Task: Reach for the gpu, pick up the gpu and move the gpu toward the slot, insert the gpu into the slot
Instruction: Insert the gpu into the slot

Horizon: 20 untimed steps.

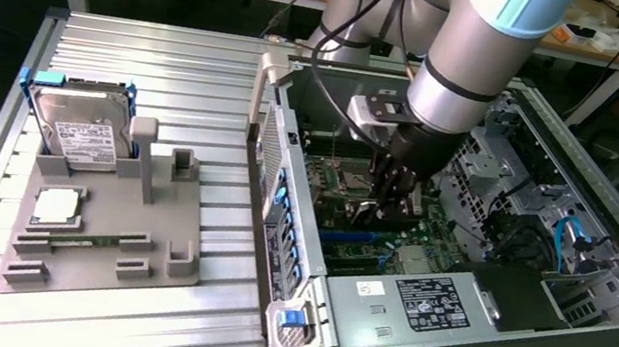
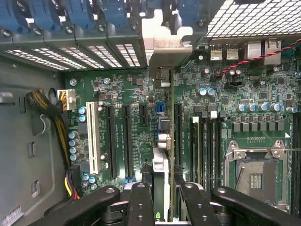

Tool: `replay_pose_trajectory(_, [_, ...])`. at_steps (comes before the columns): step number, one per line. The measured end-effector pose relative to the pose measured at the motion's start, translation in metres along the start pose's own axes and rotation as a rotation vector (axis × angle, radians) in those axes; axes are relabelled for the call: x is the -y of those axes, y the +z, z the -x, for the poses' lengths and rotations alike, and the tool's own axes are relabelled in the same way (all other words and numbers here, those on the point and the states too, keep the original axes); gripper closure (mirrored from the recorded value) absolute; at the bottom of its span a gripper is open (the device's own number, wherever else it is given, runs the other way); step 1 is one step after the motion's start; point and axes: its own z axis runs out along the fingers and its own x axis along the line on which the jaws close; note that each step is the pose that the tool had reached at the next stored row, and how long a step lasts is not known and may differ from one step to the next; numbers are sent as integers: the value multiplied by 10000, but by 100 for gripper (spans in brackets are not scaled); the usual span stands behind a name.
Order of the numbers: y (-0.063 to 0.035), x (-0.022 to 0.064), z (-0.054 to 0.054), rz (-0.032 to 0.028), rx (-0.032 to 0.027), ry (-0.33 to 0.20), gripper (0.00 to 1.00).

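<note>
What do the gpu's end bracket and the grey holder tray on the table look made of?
The gpu end bracket: bare silver metal, it seems; it has a dull sheen and a folded edge. Grey holder tray: matte, even grey with blocky posts, so probably plastic, though painted metal cannot be excluded.

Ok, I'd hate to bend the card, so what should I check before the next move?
1. Claw shut on the card: ok.
2. Card on edge above the motherboard: ok.
3. Card lined up with its slot: cannot tell; the card hides what lies under it.
4. Card's metal bracket facing the case's back wall: ok.
5. Cable bundle apart from the card: ok.
</note>
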Motion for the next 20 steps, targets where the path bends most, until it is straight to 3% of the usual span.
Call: replay_pose_trajectory(20, [54,-116,-46,0,0,0,73])
